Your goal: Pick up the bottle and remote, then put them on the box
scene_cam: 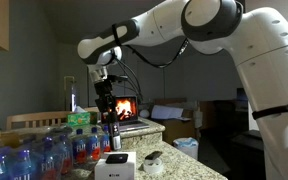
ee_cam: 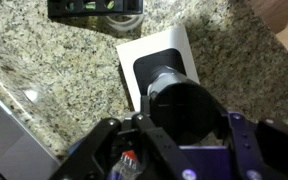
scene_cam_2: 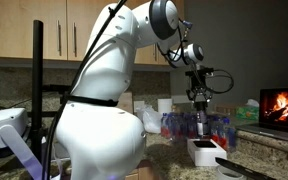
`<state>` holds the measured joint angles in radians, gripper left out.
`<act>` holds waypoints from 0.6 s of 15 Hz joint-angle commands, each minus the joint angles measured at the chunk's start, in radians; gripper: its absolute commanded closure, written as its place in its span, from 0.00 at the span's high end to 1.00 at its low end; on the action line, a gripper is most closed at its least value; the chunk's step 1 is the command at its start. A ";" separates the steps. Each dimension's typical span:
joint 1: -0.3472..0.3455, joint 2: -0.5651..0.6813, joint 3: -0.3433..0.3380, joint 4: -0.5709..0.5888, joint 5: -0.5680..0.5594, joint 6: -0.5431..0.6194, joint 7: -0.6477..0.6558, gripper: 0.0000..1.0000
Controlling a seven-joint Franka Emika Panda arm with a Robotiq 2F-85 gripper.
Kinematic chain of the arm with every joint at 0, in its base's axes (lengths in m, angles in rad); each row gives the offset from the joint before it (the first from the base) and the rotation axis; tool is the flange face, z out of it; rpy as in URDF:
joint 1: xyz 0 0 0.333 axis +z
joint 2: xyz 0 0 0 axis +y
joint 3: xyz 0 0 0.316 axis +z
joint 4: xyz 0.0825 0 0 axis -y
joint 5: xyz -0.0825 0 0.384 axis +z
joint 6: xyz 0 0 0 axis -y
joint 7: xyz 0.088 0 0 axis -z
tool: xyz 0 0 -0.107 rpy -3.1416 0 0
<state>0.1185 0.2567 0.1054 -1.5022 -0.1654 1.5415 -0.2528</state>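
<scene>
My gripper [ee_cam: 179, 140] is shut on the small dark bottle [ee_cam: 179, 100] and holds it upright. In the wrist view the bottle hangs right over the low white box [ee_cam: 149, 45], which lies on the granite counter. In both exterior views the gripper [scene_cam: 110, 122] [scene_cam_2: 202, 108] holds the bottle [scene_cam: 111, 133] a little above the box [scene_cam: 114, 166] [scene_cam_2: 204, 152]. A dark flat thing that looks like the remote [ee_cam: 96, 8] lies on a round white thing at the top edge of the wrist view, just beyond the box.
Several clear water bottles with blue and red labels [scene_cam: 44, 150] [scene_cam_2: 184, 124] stand close beside the box. A small grey object [scene_cam: 152, 158] lies on the counter by the box. An open laptop behind shows a fire. The counter edge [scene_cam: 199, 158] is near.
</scene>
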 commanded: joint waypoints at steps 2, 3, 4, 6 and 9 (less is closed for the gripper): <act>0.012 -0.052 0.025 -0.117 0.056 0.046 0.048 0.31; 0.011 -0.054 0.026 -0.138 0.105 0.074 0.105 0.31; 0.010 -0.053 0.026 -0.159 0.151 0.107 0.152 0.31; 0.020 -0.048 0.026 -0.190 0.212 0.169 0.241 0.31; 0.020 -0.075 0.021 -0.216 0.272 0.222 0.363 0.31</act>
<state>0.1375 0.2376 0.1289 -1.6391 0.0332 1.6890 0.0012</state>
